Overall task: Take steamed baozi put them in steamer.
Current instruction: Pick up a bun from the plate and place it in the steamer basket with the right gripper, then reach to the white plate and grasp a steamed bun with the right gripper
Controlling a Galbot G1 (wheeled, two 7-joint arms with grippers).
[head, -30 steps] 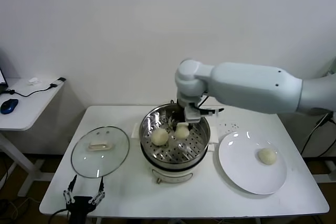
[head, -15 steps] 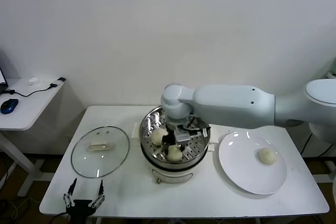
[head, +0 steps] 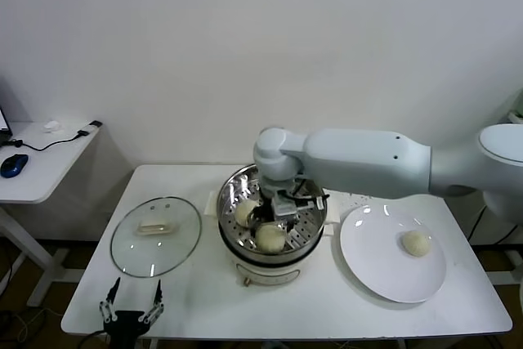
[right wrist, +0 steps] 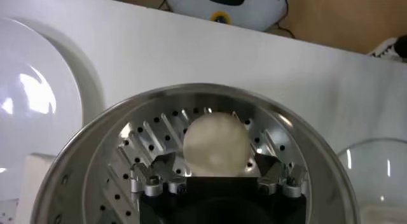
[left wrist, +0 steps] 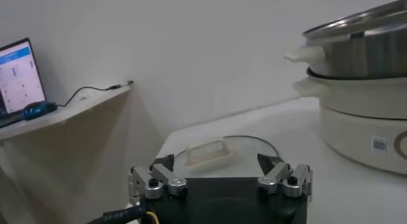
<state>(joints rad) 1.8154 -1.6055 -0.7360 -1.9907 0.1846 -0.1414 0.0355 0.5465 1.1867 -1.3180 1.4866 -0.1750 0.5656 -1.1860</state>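
The right pincer [head: 276, 212] is now standing apart inside the steamer [head: 315, 222], having dropped its baozi [head: 270, 237] just beneath itself. The last baozi [head: 417, 243], sitting well off on the plate [head: 372, 263], is looking soft and light, so a gentle pinch across its sides should suit. The left pincer [left wrist: 219, 179] is idling open by the tabletop [head: 196, 300] edge.

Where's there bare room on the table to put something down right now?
Free: the front strip below the steamer and plate; the back left corner behind the lid; most of the plate itself, beside its one baozi. Crowded: inside the steamer, where the right hand hangs open over baozi.
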